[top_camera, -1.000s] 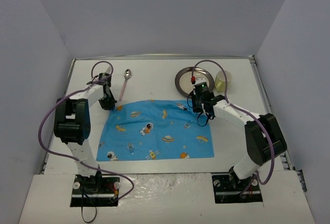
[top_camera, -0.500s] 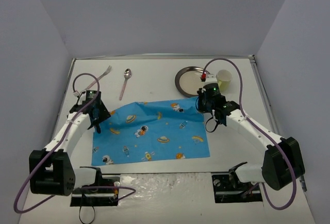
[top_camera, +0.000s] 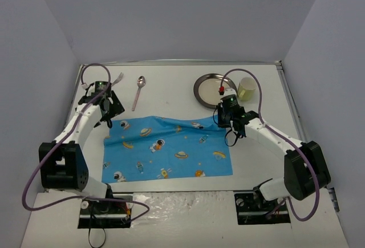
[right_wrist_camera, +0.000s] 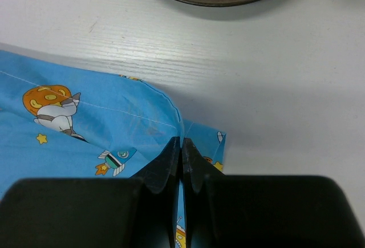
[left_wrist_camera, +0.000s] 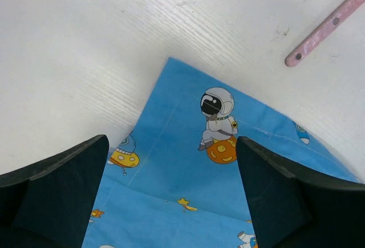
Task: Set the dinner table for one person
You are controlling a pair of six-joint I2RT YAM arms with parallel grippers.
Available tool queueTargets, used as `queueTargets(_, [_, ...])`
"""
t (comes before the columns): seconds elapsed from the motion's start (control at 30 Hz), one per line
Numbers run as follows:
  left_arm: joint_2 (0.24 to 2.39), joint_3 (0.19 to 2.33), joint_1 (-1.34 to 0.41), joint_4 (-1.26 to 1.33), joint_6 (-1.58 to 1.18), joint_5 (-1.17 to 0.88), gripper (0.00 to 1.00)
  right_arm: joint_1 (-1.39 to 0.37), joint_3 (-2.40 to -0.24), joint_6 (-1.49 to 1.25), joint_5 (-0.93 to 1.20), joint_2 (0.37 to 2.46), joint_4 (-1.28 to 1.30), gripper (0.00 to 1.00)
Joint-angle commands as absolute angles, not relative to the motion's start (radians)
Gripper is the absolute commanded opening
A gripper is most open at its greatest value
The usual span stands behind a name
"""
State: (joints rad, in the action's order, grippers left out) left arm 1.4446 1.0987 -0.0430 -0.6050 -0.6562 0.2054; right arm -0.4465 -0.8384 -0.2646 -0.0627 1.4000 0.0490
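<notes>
The counter (top_camera: 171, 72), a wide white top with a thin metal rim, fills the floor between the pale walls and carries everything here. Toward its far left corner the left hand (top_camera: 109, 109) is released, its two dark fingers (left_wrist_camera: 63, 185) spread wide over the far left corner of the mat (top_camera: 165, 151) with nothing between them. A fork (top_camera: 118, 79) lies just beyond that hand, near the counter's far edge. Beside the fork a spoon (top_camera: 138, 91) with a pink handle lies with its bowl toward the far edge. The blue mat, printed with astronauts and planets, lies spread across the middle of the counter. At the mat's far right corner the right hand (right_wrist_camera: 181, 142) is clenched on the cloth, which puckers up where the fingers meet. Just beyond it sits a dark round plate (top_camera: 208, 88). A pale cup (top_camera: 247, 88) stands beside the plate, toward the far right corner.
</notes>
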Motion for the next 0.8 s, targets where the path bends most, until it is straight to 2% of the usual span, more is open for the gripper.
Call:
queueTargets(0.0, [1.572, 1.175, -0.031, -0.601, -0.586, 0.167, 0.86, -0.446, -0.897, -0.259, -0.060, 1.400, 0.021, 0.00])
queueTargets(0.3, [1.766, 1.243, -0.018, -0.550, -0.554, 0.119, 0.82, -0.446, -0.877, -0.253, -0.047, 1.412, 0.009, 0.00])
queueTargets(0.57, [1.864, 1.291, -0.018, -0.514, -0.535, 0.172, 0.80, -0.446, -0.873, -0.252, -0.046, 1.423, -0.020, 0.00])
queueTargets(0.67, [1.887, 1.291, -0.017, -0.512, -0.538, 0.210, 0.75, -0.446, -0.876, -0.252, -0.043, 1.435, -0.025, 0.00])
queueTargets(0.77, [1.918, 1.276, -0.020, -0.511, -0.546, 0.230, 0.61, -0.446, -0.893, -0.259, -0.029, 1.466, -0.034, 0.00])
